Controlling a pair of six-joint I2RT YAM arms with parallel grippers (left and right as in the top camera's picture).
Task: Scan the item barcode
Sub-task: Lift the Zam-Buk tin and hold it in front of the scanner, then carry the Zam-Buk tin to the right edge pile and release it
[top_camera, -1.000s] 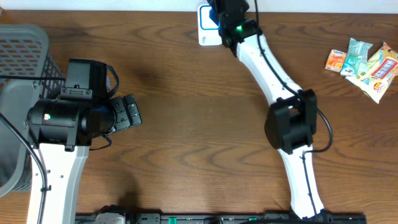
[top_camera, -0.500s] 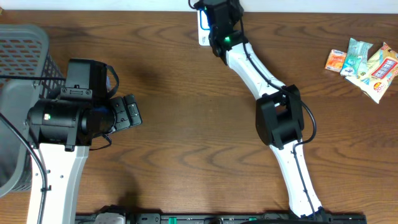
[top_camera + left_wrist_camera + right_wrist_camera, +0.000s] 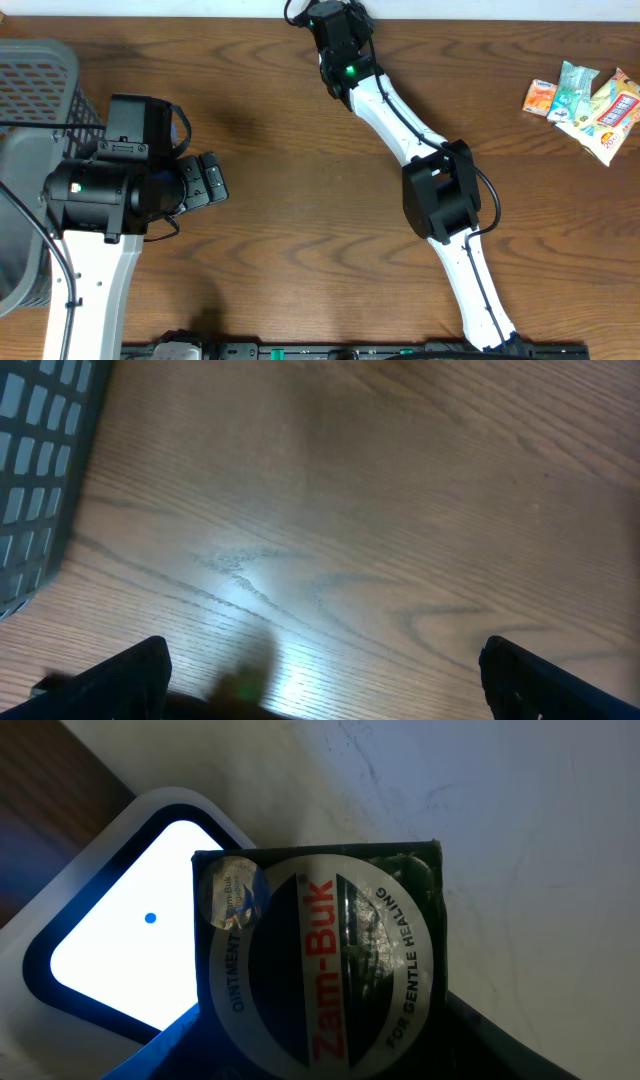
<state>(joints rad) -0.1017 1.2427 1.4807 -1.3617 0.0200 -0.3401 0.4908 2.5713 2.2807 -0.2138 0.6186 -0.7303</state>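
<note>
A brown wood-grain table (image 3: 300,220) is seen from overhead and fills the frame. The white right arm is extended from the lower right to the top centre. There the right gripper (image 3: 335,22) is placed at the upper edge of the frame. In this view its fingers and whatever lies beneath are hidden by the wrist.

In the right wrist view, a dark green square box (image 3: 320,960) is shown across the middle and lower part of the frame, face to the camera. A round white and dark label on it is printed "Zam-Buk", "ointment" and "for gentle healing". A small shiny round sticker is fixed near its upper left corner. The box is gripped by the right gripper, with the jaws closed partway around it. Dark fingers (image 3: 490,1045) are glimpsed at the lower edge beside the box.

Behind the box, at the left of the frame, a white rounded scanner pad (image 3: 110,950) is seen, with a dark-bordered glowing window and one blue dot. Its right side is overlapped by the box. Whether the two touch cannot be told.

The left gripper (image 3: 208,180) is found at the middle left of the overhead frame, spread fully wide with nothing held. In the left wrist view only bare wood is seen between its dark fingertips (image 3: 130,675).

A grey plastic mesh basket (image 3: 35,90) is set at the left edge. Colourful snack packets (image 3: 585,100) are grouped at the upper right, well apart from both arms.
</note>
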